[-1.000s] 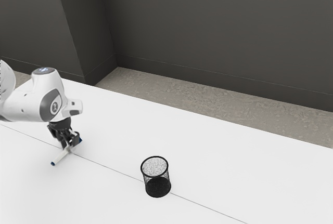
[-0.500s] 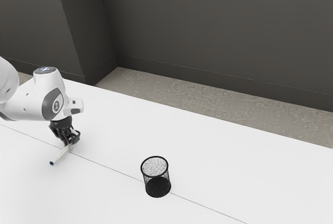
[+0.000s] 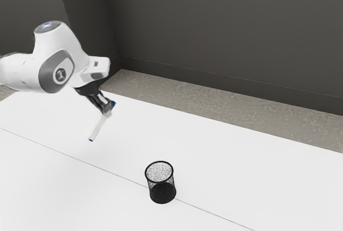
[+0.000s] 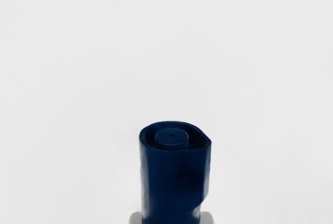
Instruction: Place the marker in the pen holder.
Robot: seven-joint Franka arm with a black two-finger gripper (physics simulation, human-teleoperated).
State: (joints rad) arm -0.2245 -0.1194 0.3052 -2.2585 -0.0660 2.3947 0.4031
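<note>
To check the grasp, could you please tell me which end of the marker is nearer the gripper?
The upper end, with more blue on it; the lower end is farther away.

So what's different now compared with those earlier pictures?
The gripper has taken hold of the marker near its blue capped end and lifted it off the table. Both have moved up and toward the exterior view's right, and the marker now hangs tilted, its other end lower. The pen holder stayed where it was.
</note>
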